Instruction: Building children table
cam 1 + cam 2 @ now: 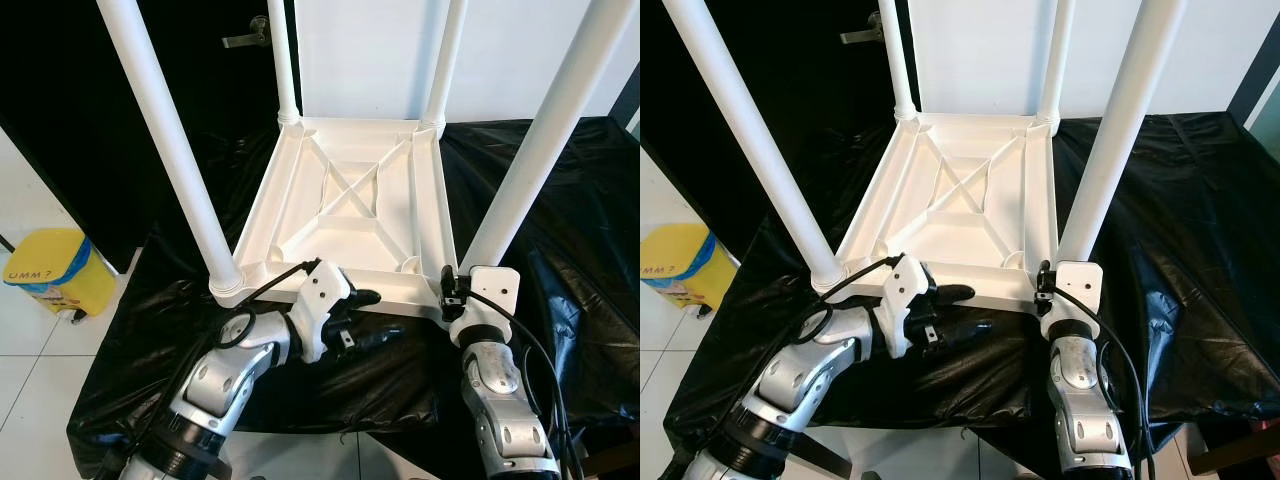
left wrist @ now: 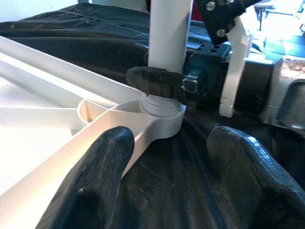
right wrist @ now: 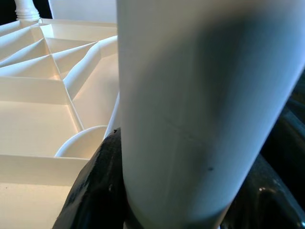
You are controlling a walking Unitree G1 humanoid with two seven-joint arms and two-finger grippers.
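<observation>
You had the white plastic table lying upside down on the black-covered counter, all four legs standing up in their corner sockets. Your right tool was clenched around the near right leg just above its socket; your left tool hung released at the near edge. I judged it light, stiff and slippery, so grip legs low.
</observation>
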